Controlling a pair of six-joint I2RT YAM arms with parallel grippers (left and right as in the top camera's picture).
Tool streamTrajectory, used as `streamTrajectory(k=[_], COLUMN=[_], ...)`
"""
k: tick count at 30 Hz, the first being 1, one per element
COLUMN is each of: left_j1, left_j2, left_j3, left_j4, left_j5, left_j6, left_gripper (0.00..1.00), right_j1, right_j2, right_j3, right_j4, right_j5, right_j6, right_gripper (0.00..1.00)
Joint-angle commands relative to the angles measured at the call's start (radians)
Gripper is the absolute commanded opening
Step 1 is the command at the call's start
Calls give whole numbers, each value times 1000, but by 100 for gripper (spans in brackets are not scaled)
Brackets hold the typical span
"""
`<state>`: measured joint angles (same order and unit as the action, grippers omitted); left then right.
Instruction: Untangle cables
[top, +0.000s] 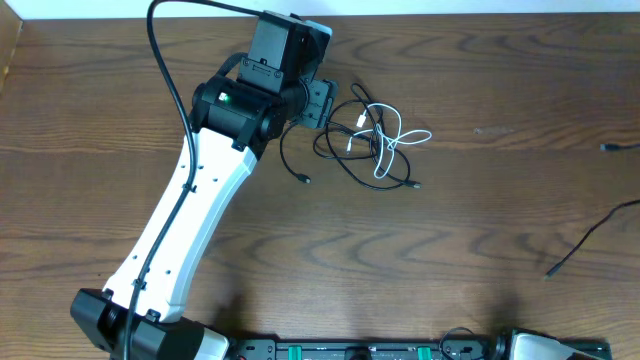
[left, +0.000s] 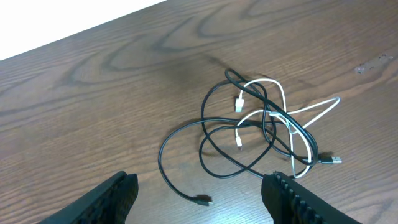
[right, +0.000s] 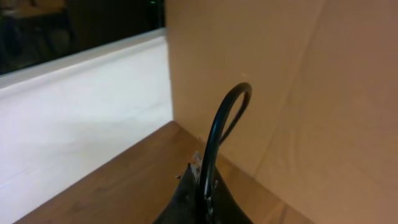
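Black-fingered left end effector (left: 200, 182), spread wide and empty, beside the tangle (top: 375, 140).
It grips nothing and hovers at the tangle's near edge, probably lining up a first pick. The black cable (left: 161, 155) makes the tangle's widest loop, with one plug end trailing out toward the fingers. The white cable (left: 323, 107) threads through the tangle's middle. Both lie flat on the wood surface (left: 93, 93). The right end effector (right: 199, 199) is parked well apart from the tangle, and it is shut.
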<state>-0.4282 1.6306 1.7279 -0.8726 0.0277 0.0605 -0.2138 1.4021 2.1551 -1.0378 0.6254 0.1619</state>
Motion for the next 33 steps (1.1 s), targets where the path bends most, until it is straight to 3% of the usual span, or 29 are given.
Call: streamTrajectory(k=[1,8,18,22,33], left_j1=[0,0,0,0,0], left_j2=[10,10,10,10,10], left_j3=[-9,-9,-9,-9,-9], left_j4=[-6,-6,-17,-17,-17], left_j5=[6,6,6,6,6], left_j6=[15,15,15,16,18], left_gripper=[69,69,69,69,69], right_j1=[-75,-208,-359,-441,-733], right_j2=[26,102,243,273,295], right_j3=[8,8,7,7,7], right_j4=[-16,-86,-229,-243,-138], right_j5=[-12,-115,-112,-119,-394], right_j6=[51,142,360,369,357], right_gripper=[1,1,1,1,1])
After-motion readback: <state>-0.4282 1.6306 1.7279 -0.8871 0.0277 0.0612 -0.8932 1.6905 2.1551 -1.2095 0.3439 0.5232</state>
